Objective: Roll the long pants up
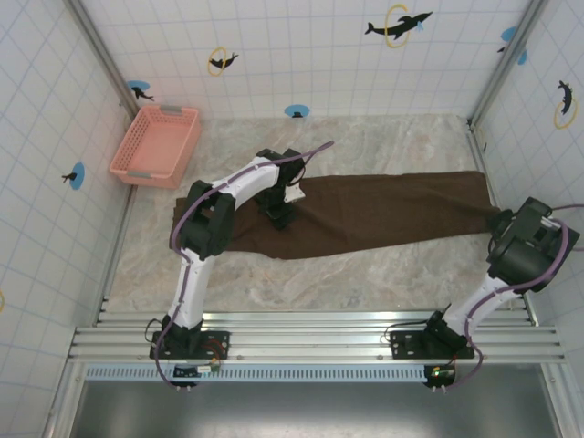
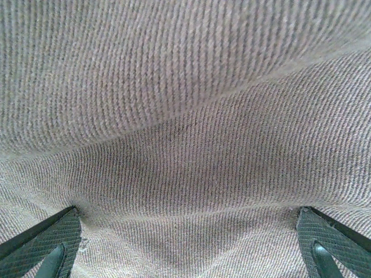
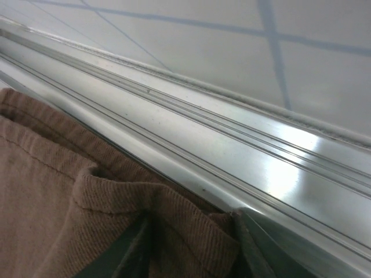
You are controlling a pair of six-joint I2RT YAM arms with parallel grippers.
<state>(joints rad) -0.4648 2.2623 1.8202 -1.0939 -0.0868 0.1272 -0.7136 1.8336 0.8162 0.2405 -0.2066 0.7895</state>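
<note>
Overhead, the long pants [image 1: 383, 214] lie stretched flat across the marble-patterned table [image 1: 365, 283], running from below the left arm's elbow to the right wall. The left gripper [image 1: 278, 216] bears down on the brown cloth towards its left end. Seen from the left wrist, its fingers [image 2: 43, 243] stand wide apart at the bottom corners, their tips sunk into ribbed fabric with a soft crease running across it above them. Nothing is caught between them.

At the far right end of the garment, the right gripper [image 3: 188, 255] sits hard against the aluminium rail [image 3: 232, 150] at the foot of the tiled wall [image 3: 203, 46]. A stitched hem is bunched up between its dark fingers [image 3: 124, 252], which are closing on it from either side but do not yet pinch the fold. A pink basket [image 1: 157, 144] stands close by the cloth's left end, in the far left corner.
</note>
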